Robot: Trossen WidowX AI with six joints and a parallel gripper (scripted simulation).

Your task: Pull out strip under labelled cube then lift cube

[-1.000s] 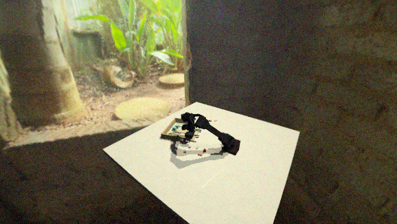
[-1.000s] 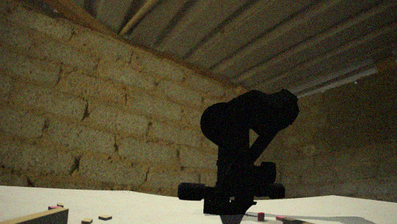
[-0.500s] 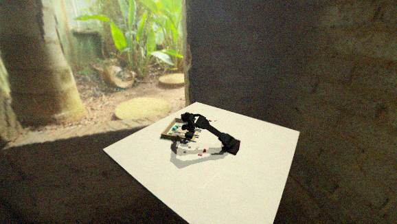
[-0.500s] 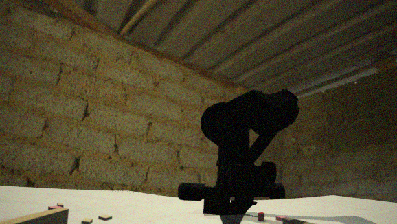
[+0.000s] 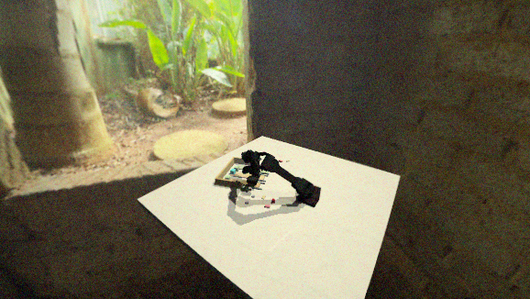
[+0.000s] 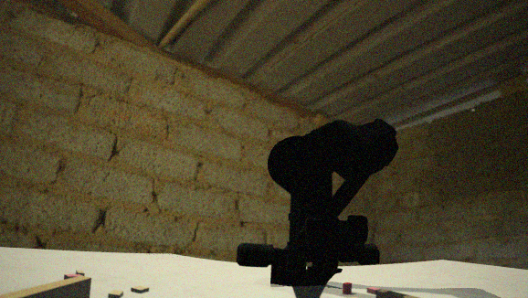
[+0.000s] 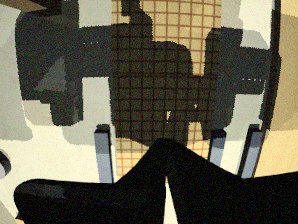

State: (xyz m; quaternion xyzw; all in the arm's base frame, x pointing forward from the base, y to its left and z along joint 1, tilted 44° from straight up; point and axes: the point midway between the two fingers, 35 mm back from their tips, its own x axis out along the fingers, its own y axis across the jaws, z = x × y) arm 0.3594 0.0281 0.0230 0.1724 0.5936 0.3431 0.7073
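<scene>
In the exterior view, a big wall of rough yellowish blocks (image 6: 114, 137) is standing behind a broad white table (image 5: 298, 243) (image 6: 183, 270). On this table, a black jointed robot arm (image 5: 286, 174) (image 6: 320, 169) is bending over a low tan wooden frame (image 5: 225, 182) (image 6: 50, 289). In the wrist view, a wide tan strip with brown grid lines (image 7: 170, 30) is running below the gripper (image 5: 248, 187) (image 6: 309, 292) (image 7: 164, 145), and dark shadows are covering a good part of it. The gripper is clenching its black fingers, their tips are meeting, and I am seeing nothing gripped between them. Three slim blue-grey bars (image 7: 103, 155) (image 7: 217, 145) (image 7: 251, 152) are lying near the fingers, one at the picture's left side and two at its right. A small turquoise piece (image 5: 233, 171) is resting inside the frame, and a small red block (image 5: 273, 200) (image 6: 347, 288) is sitting outside it. The pieces are appearing too small for reading any label, so I cannot tell where the labelled cube is resting, nor which strip is supporting it.
</scene>
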